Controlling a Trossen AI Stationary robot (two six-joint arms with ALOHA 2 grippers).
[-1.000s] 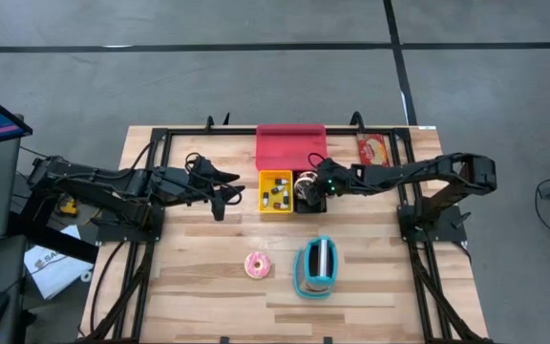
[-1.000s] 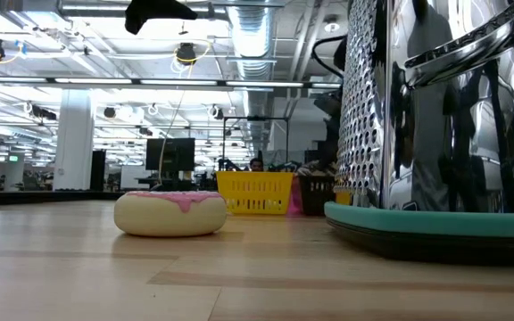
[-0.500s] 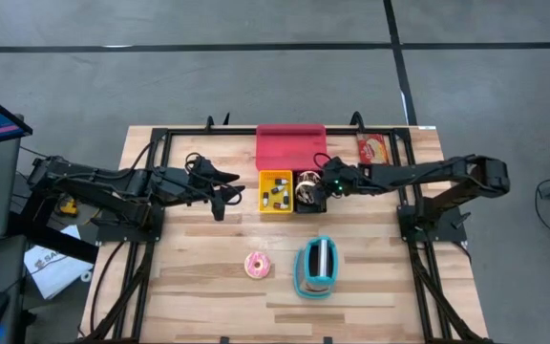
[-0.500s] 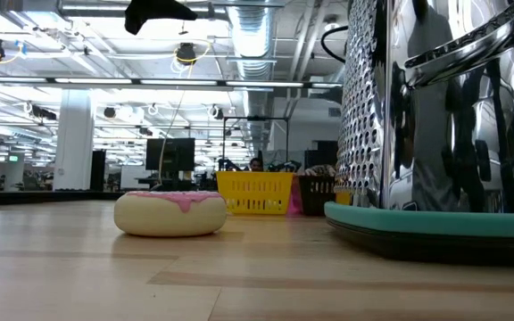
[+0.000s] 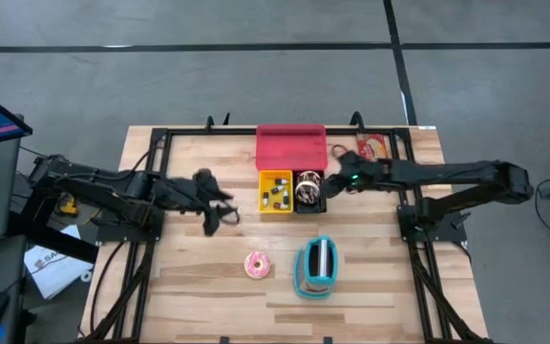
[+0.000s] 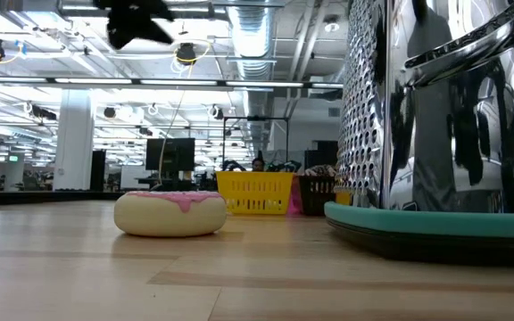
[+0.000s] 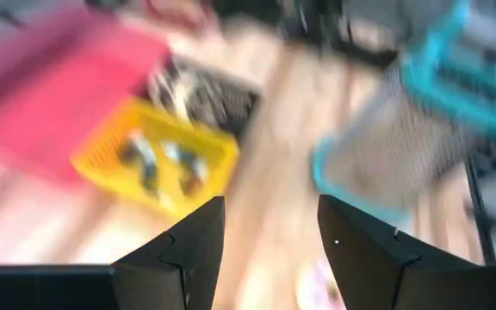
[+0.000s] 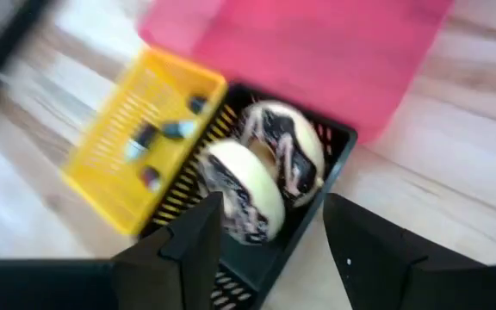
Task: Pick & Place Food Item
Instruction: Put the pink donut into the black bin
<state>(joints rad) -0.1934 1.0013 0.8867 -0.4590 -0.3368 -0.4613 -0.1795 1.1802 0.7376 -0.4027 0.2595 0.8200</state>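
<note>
A pink-iced donut (image 5: 257, 265) lies flat on the wooden table near its front middle, and the low view also shows the donut (image 6: 169, 212). Two cream donuts with dark icing (image 8: 265, 172) stand on edge in a black basket (image 5: 307, 191). My right gripper (image 5: 334, 182) hovers open just right of that basket, with nothing between its fingers (image 8: 269, 202). My left gripper (image 5: 214, 214) hangs open and empty left of the yellow basket (image 5: 275, 191), its fingers (image 7: 269, 207) slanting down toward the table.
A shiny perforated metal object on a teal base (image 5: 315, 266) stands right of the pink donut. A red bin (image 5: 290, 146) sits behind the two baskets, a snack packet (image 5: 372, 146) at the far right. The yellow basket holds small dark items.
My right gripper has drawn back from over the black basket, rising and moving toward the table's right edge. My left gripper has tipped downward and shifted a little toward the near edge. The donuts have stayed put.
</note>
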